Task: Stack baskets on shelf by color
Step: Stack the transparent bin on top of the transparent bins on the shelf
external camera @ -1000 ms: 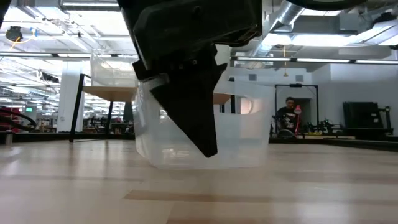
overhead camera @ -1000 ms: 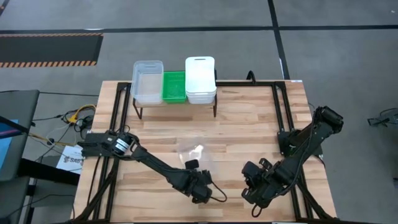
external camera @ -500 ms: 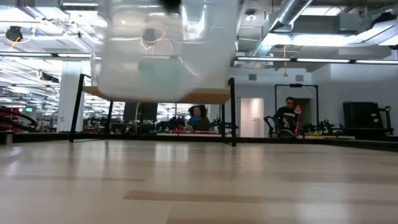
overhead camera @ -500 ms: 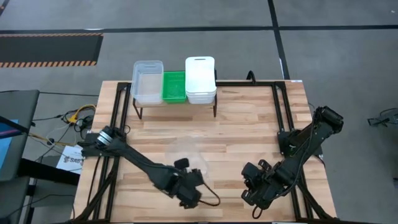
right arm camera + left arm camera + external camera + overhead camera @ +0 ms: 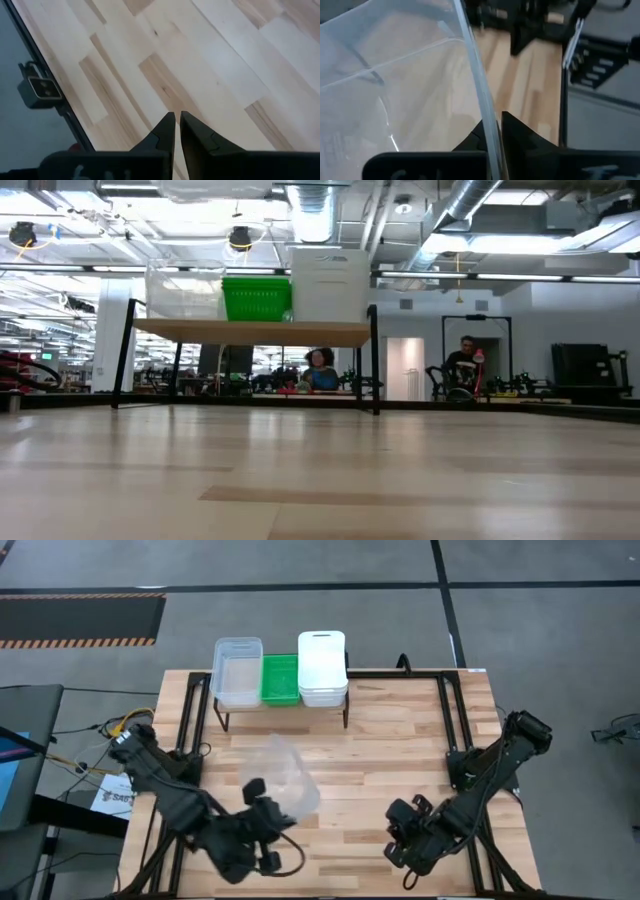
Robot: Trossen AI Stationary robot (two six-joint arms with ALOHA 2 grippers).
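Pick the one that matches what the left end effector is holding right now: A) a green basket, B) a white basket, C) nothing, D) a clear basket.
D: the left end effector is pinched on the wall of a clear basket, lifted above the table.

Hardly any writing can be read. A white paper sheet (image 5: 108, 800) lies on the floor just beside the table's left edge, under the left arm; it bears dark print that seems to begin with the letters "SA", and the rest is too small to make out. The right wrist view shows part of a pale mark on the dark gripper body (image 5: 80, 173), cut off at the picture's edge and unreadable.
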